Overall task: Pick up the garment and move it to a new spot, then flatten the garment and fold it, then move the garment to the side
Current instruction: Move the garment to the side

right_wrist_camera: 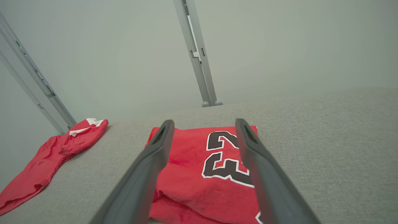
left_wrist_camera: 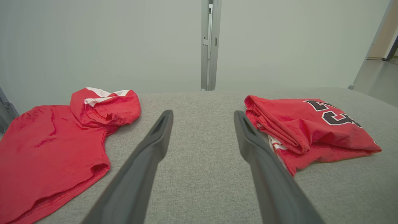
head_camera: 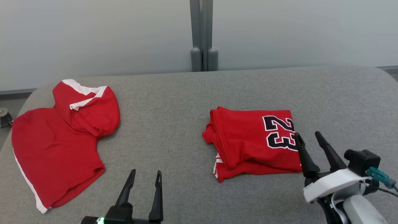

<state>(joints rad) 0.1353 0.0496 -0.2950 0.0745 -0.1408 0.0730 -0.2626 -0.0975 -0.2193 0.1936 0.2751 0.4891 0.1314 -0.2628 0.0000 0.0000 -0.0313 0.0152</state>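
Observation:
A red garment (head_camera: 248,140) folded into a thick rectangle, with a black "23" on top, lies right of centre on the grey padded table (head_camera: 174,102). It also appears in the left wrist view (left_wrist_camera: 298,124) and the right wrist view (right_wrist_camera: 186,168). My right gripper (head_camera: 307,134) stands open over the garment's right edge, its fingers astride the number (right_wrist_camera: 204,122), holding nothing. My left gripper (head_camera: 146,171) is open near the table's front edge, over bare fabric (left_wrist_camera: 202,112) between the two red pieces.
A second red garment (head_camera: 56,149) with white trim lies spread loosely at the table's left end, one part flipped over itself (left_wrist_camera: 46,146). A grey post (head_camera: 203,34) stands behind the table's far edge against a pale wall.

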